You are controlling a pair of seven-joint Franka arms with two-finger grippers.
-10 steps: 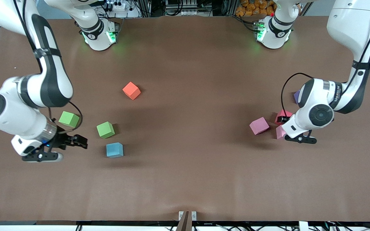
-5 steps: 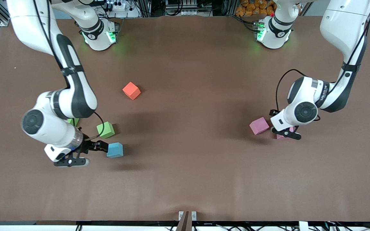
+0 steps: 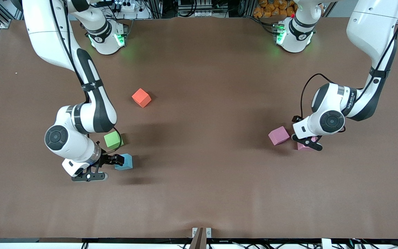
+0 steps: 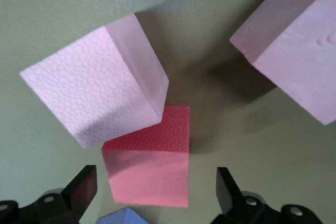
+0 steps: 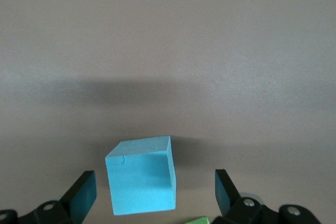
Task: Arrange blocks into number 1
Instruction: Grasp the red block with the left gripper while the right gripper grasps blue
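Observation:
A light blue block (image 3: pixel 125 162) (image 5: pixel 142 174) lies on the table, nearer the front camera than a green block (image 3: pixel 113 139). My right gripper (image 3: pixel 116 160) (image 5: pixel 155 195) is open and well above the blue block without touching it. A red block (image 3: pixel 141 97) sits alone toward the middle. Toward the left arm's end, my left gripper (image 3: pixel 301 134) (image 4: pixel 156 190) is open, its jaws either side of a deep pink block (image 4: pixel 149 166). A pale pink block (image 4: pixel 94 93) (image 3: pixel 303 146) overlaps that block's edge. Another pink block (image 3: pixel 278 135) (image 4: pixel 294 61) lies beside them.
A bluish-purple block corner (image 4: pixel 123 217) shows by the left gripper's base. A green corner (image 5: pixel 202 220) shows beside the right gripper. The brown table (image 3: pixel 202 155) is bare through the middle and along the edge nearest the front camera.
The right arm swept in from its end of the table until its open jaws are above the blue block, hiding one green block. The left arm shifted over the pink cluster, covering the deep pink block.

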